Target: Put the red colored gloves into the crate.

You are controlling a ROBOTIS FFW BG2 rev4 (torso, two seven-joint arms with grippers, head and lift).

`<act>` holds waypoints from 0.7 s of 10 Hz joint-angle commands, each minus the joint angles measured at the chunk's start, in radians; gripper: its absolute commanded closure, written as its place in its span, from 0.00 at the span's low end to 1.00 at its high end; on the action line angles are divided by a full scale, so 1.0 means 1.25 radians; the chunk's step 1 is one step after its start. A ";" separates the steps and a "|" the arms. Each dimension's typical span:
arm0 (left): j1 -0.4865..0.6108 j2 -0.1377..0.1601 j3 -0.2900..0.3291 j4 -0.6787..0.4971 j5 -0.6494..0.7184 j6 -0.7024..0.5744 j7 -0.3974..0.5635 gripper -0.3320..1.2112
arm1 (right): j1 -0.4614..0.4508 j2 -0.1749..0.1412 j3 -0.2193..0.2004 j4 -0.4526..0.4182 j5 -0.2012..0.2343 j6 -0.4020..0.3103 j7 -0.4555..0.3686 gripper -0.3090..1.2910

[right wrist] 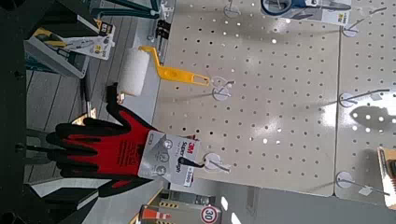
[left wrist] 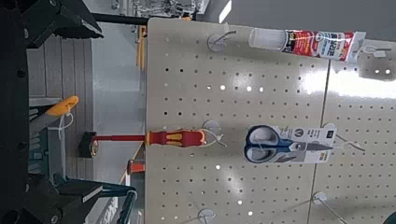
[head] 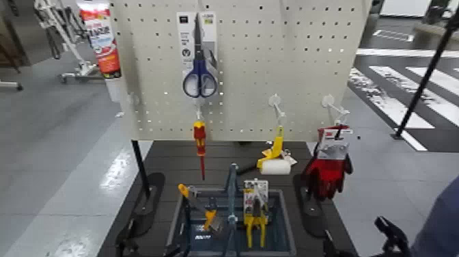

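The red gloves (head: 328,172) with black fingers hang by their white header card (head: 336,145) from a hook at the pegboard's lower right. They also show in the right wrist view (right wrist: 103,145), a little beyond my open right gripper's black fingers (right wrist: 70,194). My right gripper (head: 389,238) is low at the right, apart from the gloves and empty. The grey-blue crate (head: 287,229) sits on the dark base below the board. My left gripper's fingers (left wrist: 70,19) are spread wide, empty, facing the board's left part.
On the pegboard (head: 300,61) hang blue scissors (head: 199,75), a red screwdriver (head: 199,140), a yellow paint roller (head: 274,158) and a tube (head: 101,37). The crate holds pliers (head: 255,219) and other hand tools. The stand's black feet (head: 147,201) flank the crate.
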 commanded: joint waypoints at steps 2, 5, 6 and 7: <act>-0.001 -0.080 0.001 0.001 0.000 0.000 -0.004 0.31 | 0.000 0.000 -0.002 0.000 -0.004 -0.004 0.002 0.25; -0.002 -0.081 0.000 0.004 0.004 0.002 -0.006 0.31 | -0.020 -0.001 -0.031 0.022 -0.085 -0.009 0.053 0.25; -0.002 -0.081 0.000 0.004 0.005 0.002 -0.006 0.31 | -0.038 -0.001 -0.058 0.021 -0.090 0.017 0.061 0.25; -0.002 -0.081 -0.001 0.005 0.010 0.004 -0.010 0.31 | -0.077 0.001 -0.091 0.018 -0.070 0.069 0.123 0.25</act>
